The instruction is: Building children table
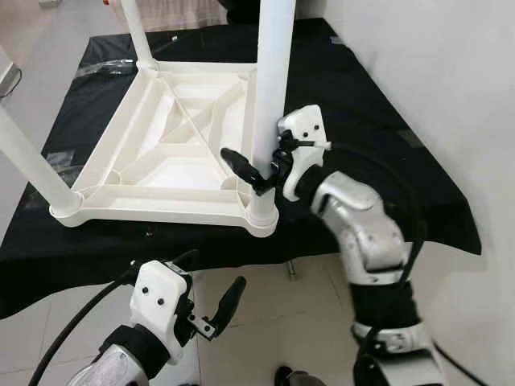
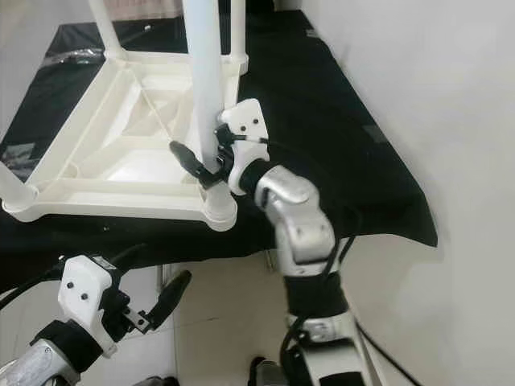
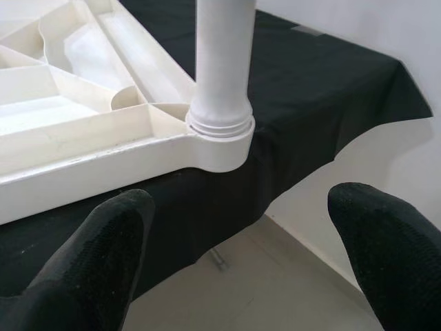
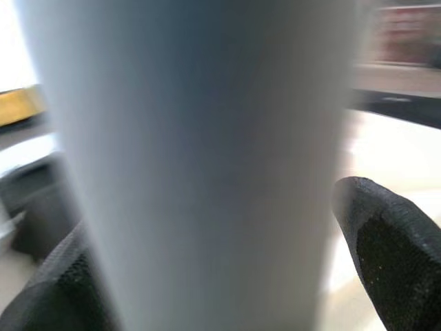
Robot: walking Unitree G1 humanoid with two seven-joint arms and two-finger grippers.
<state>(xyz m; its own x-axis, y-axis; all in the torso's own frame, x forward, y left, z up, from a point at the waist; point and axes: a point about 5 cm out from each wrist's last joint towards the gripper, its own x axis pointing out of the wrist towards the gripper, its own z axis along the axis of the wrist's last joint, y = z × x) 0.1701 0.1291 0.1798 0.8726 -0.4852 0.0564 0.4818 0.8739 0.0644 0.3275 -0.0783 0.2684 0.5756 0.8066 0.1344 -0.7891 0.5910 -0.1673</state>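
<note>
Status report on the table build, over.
Right claw open round the near white leg, just above its corner socket. Left claw open, low before the table edge. Upturned tabletop on black cloth. Nothing blocking.

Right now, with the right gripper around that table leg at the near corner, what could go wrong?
1. The table top lies at the black cloth's front edge; pushing the leg could slide it off.
2. The right gripper is open low around the leg, so the leg could tilt in its socket.
3. The left gripper hangs open below, steadying nothing.
</note>
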